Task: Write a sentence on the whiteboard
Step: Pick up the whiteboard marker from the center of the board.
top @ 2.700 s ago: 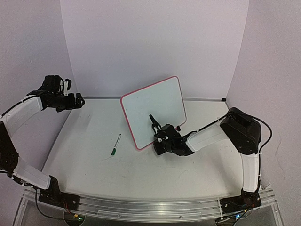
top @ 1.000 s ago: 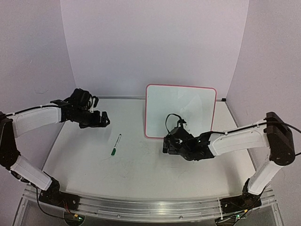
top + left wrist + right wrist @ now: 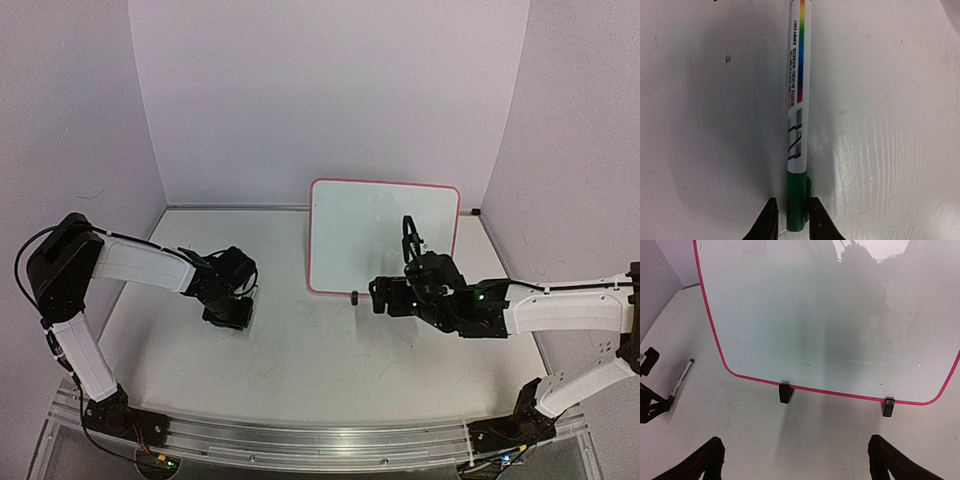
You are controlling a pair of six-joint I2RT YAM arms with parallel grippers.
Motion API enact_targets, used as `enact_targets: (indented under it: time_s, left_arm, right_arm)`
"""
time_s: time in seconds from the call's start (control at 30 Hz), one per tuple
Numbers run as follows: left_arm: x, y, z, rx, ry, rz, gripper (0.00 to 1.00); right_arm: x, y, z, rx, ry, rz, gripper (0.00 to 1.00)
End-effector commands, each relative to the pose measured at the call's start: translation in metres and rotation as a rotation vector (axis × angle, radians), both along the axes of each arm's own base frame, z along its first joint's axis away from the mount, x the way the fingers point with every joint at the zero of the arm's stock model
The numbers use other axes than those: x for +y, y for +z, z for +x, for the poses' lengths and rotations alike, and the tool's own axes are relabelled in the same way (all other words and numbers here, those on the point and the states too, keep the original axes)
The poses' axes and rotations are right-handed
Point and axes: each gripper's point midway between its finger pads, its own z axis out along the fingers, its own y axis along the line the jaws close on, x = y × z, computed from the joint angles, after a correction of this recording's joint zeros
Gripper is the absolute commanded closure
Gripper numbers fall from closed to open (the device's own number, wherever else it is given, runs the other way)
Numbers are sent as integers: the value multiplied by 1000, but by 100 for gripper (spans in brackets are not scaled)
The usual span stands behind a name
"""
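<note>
White counter (image 3: 300,360): my left tool (image 3: 790,220) has dropped over the marker (image 3: 799,100), jaws narrowing on its green end, grip uncertain; right tool (image 3: 795,465) gapes empty before the upright, blank whiteboard (image 3: 380,235). Writing nears.

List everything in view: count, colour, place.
whiteboard: one, white with a red-pink rim, upright at the table's back centre, blank
feet: two, black, under the whiteboard's lower edge
marker: one, white barrel with a green end, lying on the table left of the whiteboard
table: one, white, under everything
rail: one, silver, along the near edge
left hand: one, black, fingertips flanking the marker's green end
right hand: one, black, open, low in front of the whiteboard
</note>
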Motion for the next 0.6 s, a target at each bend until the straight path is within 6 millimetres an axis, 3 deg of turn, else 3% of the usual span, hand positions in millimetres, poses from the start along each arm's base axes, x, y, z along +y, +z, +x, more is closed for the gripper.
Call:
enact_targets:
  time_s: [0.0, 0.27, 0.37, 0.57]
  left_arm:
    - [3, 7, 8, -25, 16, 27, 82]
    - [5, -5, -3, 10, 13, 15, 99]
    - [5, -6, -7, 18, -2, 11, 100]
    - [-6, 17, -13, -14, -112, -72, 100]
  right_arm:
    - [3, 8, 2, -15, -3, 45, 5]
    - [10, 16, 2, -3, 52, 75, 5]
    - [12, 22, 5, 7, 100, 94, 5]
    - [16, 43, 8, 32, 269, 164, 5]
